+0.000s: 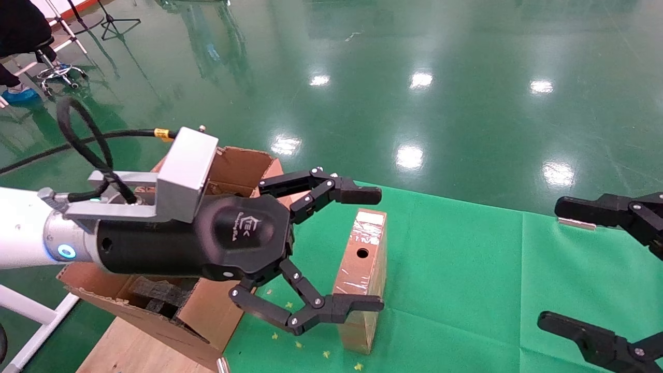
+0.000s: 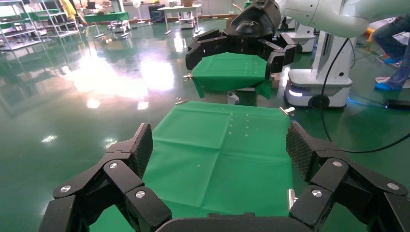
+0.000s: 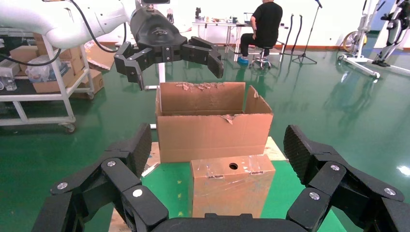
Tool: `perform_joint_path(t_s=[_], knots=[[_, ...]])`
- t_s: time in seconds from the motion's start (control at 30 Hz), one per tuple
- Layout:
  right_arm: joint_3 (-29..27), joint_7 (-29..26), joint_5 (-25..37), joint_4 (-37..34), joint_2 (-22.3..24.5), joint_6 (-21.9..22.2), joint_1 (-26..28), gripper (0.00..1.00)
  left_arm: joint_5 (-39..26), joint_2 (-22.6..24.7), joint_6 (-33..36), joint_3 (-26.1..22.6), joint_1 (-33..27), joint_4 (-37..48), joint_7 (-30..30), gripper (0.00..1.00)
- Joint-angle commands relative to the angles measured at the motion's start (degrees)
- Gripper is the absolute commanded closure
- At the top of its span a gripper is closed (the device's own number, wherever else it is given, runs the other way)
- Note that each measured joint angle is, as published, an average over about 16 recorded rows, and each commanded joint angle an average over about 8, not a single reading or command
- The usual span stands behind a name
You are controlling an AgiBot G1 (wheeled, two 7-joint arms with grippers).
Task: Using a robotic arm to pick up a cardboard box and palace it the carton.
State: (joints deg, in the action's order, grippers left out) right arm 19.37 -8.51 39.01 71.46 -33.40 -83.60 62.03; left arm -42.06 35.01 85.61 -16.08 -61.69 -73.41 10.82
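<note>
Far left: one carton, ragged flaps up, black foam pieces inside, its middle part hidden behind the robotic arm; the left gripper hangs above the green cloth with jaws spread wide, holding nothing. Centre: one cardboard box stands on edge on the cloth just beside the carton, taped, round hole in its upper face, seen between the two open fingers but apart from them. Right edge: right gripper, two black fingers wide apart, empty, well clear of the box.
</note>
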Motion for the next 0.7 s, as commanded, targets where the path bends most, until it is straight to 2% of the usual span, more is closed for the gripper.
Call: perform_joint_path(t_s=[0.03, 0.5, 0.53, 0.57, 0.7], knots=[[0.0, 0.0, 0.0, 0.0, 0.0, 0.0, 0.0, 0.00, 0.0, 0.0, 0.0, 0.0, 0.0, 0.0, 0.0, 0.00], [0.0, 0.0, 0.0, 0.0, 0.0, 0.0, 0.0, 0.00, 0.0, 0.0, 0.0, 0.0, 0.0, 0.0, 0.0, 0.00], [0.0, 0.0, 0.0, 0.0, 0.0, 0.0, 0.0, 0.06, 0.0, 0.0, 0.0, 0.0, 0.0, 0.0, 0.0, 0.00], [0.0, 0.0, 0.0, 0.0, 0.0, 0.0, 0.0, 0.16, 0.0, 0.0, 0.0, 0.0, 0.0, 0.0, 0.0, 0.00], [0.0, 0.0, 0.0, 0.0, 0.0, 0.0, 0.0, 0.66, -2.1, -0.8, 0.1, -0.6, -0.5, -0.7, 0.2, 0.00]])
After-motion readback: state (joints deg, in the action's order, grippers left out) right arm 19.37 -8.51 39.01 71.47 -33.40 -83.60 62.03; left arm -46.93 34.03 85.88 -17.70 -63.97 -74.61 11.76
